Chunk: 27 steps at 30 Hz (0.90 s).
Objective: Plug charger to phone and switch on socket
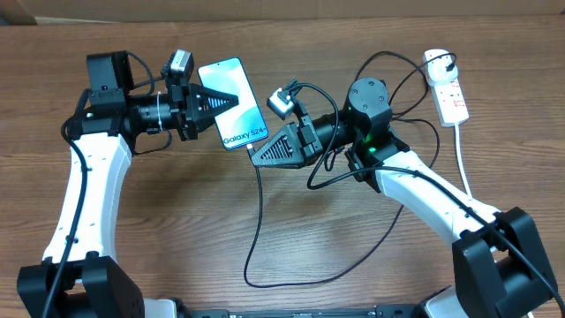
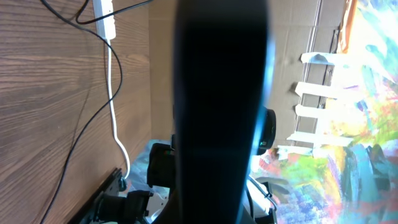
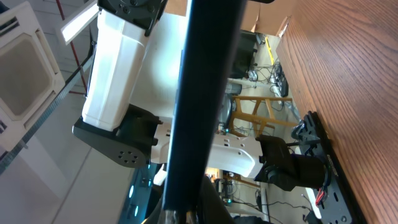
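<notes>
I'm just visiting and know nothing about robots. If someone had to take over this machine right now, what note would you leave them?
Left gripper: shut, clamped across the phone.
Right gripper: shut on the charger near its end, right at the phone's bottom edge.
Socket: far right of the table, no gripper near it, a black cable leading to it.
Done: phone and charger gripped, plug end at the phone.
Left: the pictures can't show if the plug is seated; check that, then switch on the socket.

The slim blue-white smartphone (image 1: pixel 228 72) is partly covered by the black left gripper (image 1: pixel 233 100). The plug tip of the thin black charger cable (image 1: pixel 257 194) can be made out at the right gripper (image 1: pixel 255 159). Each wrist view is blocked down its middle by a blurred dark shape (image 2: pixel 221 112).
</notes>
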Available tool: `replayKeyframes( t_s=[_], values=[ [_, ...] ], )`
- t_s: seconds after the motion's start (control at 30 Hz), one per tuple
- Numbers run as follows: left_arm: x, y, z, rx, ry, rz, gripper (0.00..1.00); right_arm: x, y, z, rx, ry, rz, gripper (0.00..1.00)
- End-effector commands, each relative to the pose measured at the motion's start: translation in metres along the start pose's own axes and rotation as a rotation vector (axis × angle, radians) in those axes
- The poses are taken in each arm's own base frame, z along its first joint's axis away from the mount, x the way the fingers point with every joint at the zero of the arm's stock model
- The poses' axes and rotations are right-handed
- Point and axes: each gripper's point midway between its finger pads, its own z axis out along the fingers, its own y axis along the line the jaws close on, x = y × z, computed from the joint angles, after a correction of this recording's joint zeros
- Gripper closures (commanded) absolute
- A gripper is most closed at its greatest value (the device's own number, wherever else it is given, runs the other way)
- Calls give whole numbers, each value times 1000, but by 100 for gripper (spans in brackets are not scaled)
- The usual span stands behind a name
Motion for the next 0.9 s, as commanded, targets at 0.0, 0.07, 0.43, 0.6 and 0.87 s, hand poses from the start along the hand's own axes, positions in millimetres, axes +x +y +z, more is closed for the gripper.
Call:
replayKeyframes(
  t_s=[0.0,0.07,0.43,0.6,0.87],
  values=[
    [6,-6,0,44,39,32,96,-2,3,-1,0,-13,-13,96],
    [6,-6,0,44,39,36,96,-2,3,-1,0,-12,-12,96],
    [6,-5,0,43,37,49,96,-1,3,-1,-1,-5,-11,96],
    [7,-5,0,43,39,36,96,-1,3,-1,0,-5,-12,96],
    [9,-3,0,42,40,28,96,-2,3,-1,1,-13,-5,96]
  ],
)
